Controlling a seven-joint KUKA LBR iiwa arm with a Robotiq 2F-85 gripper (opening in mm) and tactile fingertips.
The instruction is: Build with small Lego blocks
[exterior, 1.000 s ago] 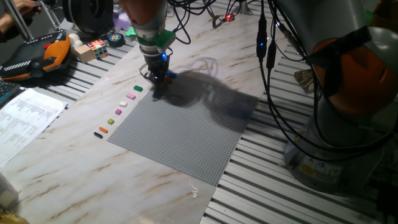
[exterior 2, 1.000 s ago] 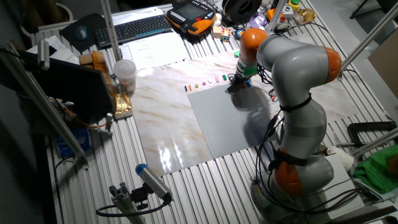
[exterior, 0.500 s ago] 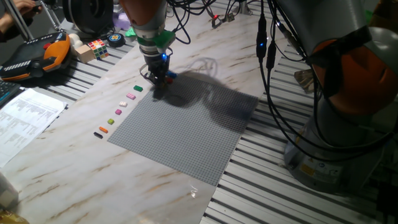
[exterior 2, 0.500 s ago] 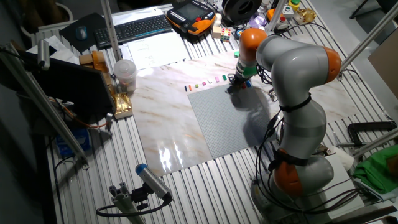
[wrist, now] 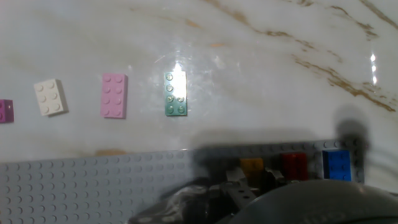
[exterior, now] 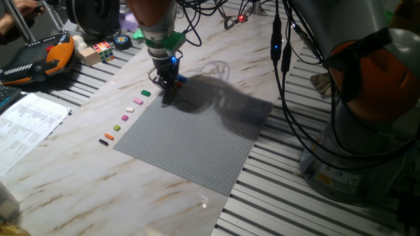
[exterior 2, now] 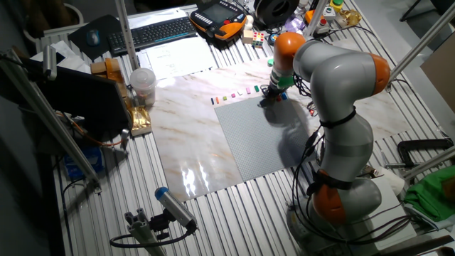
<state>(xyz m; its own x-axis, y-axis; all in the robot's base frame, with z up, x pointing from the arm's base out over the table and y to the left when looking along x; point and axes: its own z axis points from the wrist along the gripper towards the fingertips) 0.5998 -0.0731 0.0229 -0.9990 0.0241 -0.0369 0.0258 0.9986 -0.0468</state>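
My gripper (exterior: 167, 85) stands low over the far corner of the grey baseplate (exterior: 197, 137). In the hand view its blurred dark fingertips (wrist: 239, 186) closely flank a yellow brick (wrist: 252, 165) on the plate's edge row. A red brick (wrist: 294, 165) and a blue brick (wrist: 339, 165) sit beside it on the plate. On the marble lie a green brick (wrist: 175, 93), a pink brick (wrist: 114, 95), a white brick (wrist: 50, 97) and a purple brick (wrist: 5, 111). The row runs on to an orange brick (exterior: 109, 136) and a black brick (exterior: 103, 141).
A Rubik's cube (exterior: 102, 49) and an orange teach pendant (exterior: 39, 59) lie at the far left. A printed sheet (exterior: 26, 121) lies to the left. Cables (exterior: 289, 78) hang to the right, by the arm's base (exterior: 367, 131). A cup (exterior 2: 142, 84) stands beyond the marble.
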